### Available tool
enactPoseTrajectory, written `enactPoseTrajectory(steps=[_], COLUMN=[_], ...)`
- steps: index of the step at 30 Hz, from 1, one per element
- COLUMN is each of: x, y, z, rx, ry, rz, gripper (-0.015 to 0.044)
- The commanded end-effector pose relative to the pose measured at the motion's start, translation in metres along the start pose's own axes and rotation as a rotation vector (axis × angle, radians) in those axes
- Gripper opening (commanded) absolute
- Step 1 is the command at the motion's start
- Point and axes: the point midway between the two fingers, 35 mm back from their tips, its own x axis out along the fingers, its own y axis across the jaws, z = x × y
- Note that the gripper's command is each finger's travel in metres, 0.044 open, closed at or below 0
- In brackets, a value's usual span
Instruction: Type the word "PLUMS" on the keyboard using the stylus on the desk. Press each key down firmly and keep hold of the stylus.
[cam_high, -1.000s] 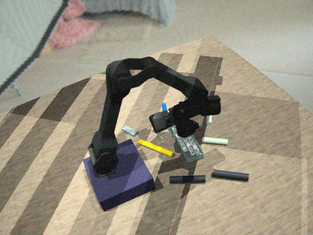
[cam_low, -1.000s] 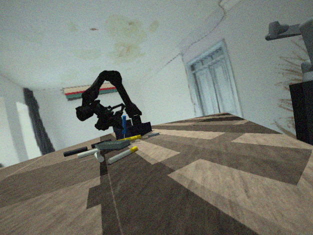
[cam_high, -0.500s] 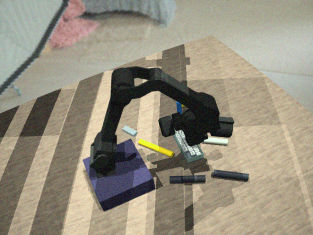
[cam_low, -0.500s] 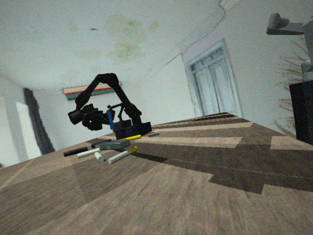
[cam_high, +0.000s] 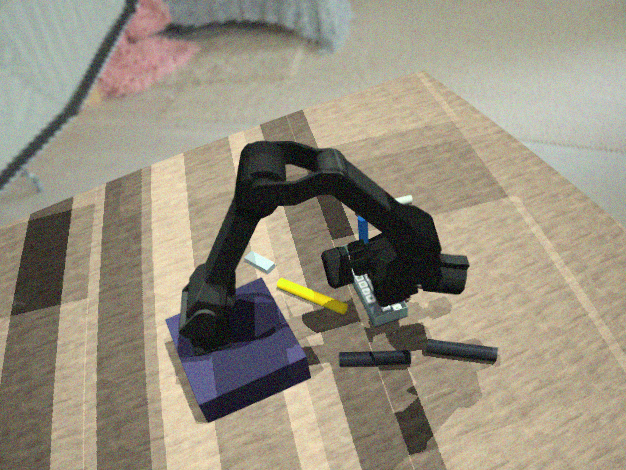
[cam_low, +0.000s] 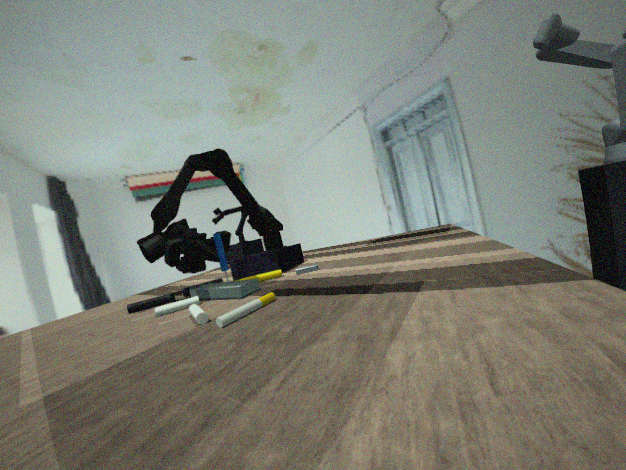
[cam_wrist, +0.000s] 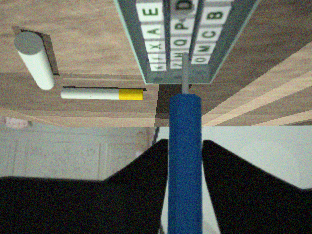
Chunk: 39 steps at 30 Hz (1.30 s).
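My gripper is shut on the blue stylus, whose thin grey tip points away from the fingers. In the top and exterior views the stylus stands nearly upright. The keyboard is a grey-green tray of white lettered keys, largely hidden under the arm in the top view. In the wrist view the tip overlaps the middle column of keys at the H, near the O. I cannot tell whether it touches a key.
A yellow rod lies between the arm's base and the keyboard. Dark rods lie beyond one keyboard end. A white-and-yellow rod, white rods and a pale block lie around.
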Motion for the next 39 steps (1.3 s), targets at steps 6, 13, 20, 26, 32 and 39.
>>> enactPoseTrajectory(steps=[6, 13, 20, 26, 32, 39], x=[0.002, 0.004, 0.007, 0.008, 0.009, 0.011], y=[0.001, 0.002, 0.002, 0.002, 0.002, 0.002], z=[0.004, 0.007, 0.011, 0.013, 0.015, 0.018], rx=[-0.007, -0.007, -0.007, -0.007, -0.007, -0.007], ry=[0.003, 0.003, 0.003, 0.003, 0.003, 0.003], rz=[0.003, 0.003, 0.003, 0.003, 0.003, 0.003], gripper=[0.0081, 0.0081, 0.0081, 0.0081, 0.0081, 0.0081])
